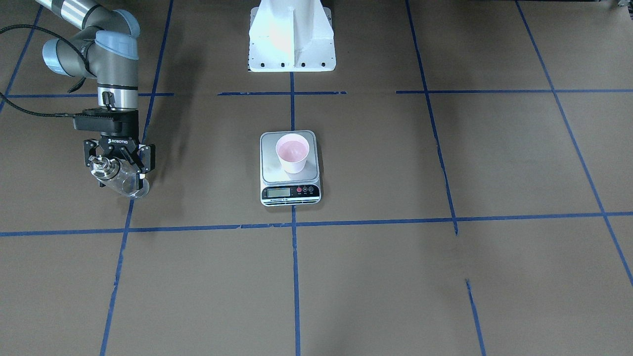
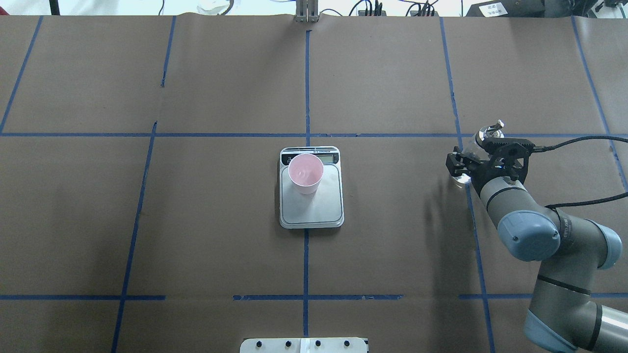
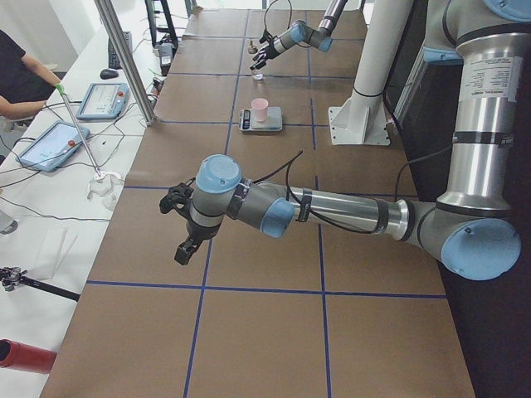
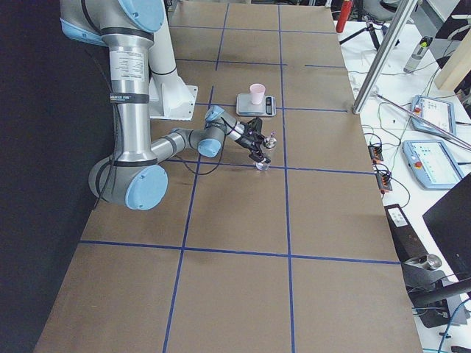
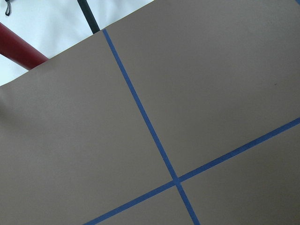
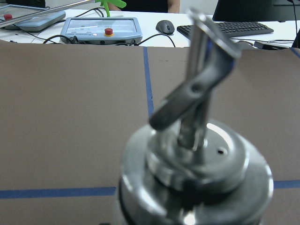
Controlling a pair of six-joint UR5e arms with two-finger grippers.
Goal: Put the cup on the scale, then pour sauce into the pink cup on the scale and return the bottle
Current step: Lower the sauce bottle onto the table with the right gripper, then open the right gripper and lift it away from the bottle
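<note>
The pale pink cup (image 1: 292, 152) stands upright on the silver scale (image 1: 274, 170) at the table's middle, and both show in the overhead view, the cup (image 2: 305, 171) on the scale (image 2: 314, 208). My right gripper (image 1: 119, 167) is opening around the clear glass bottle (image 1: 129, 184), far to the robot's right of the scale. The bottle stands upright on the table. In the overhead view the gripper (image 2: 483, 157) hides most of the bottle (image 2: 487, 132). The right wrist view shows its metal collar and spout (image 6: 197, 159). My left gripper (image 3: 187, 240) hangs over the table's left end; it is open.
The white robot pedestal (image 1: 292, 39) stands behind the scale. Blue tape lines (image 2: 306, 255) grid the brown table. Tablets and a keyboard (image 6: 234, 29) lie past the far edge. A red cylinder (image 5: 18, 49) lies off the table's left end.
</note>
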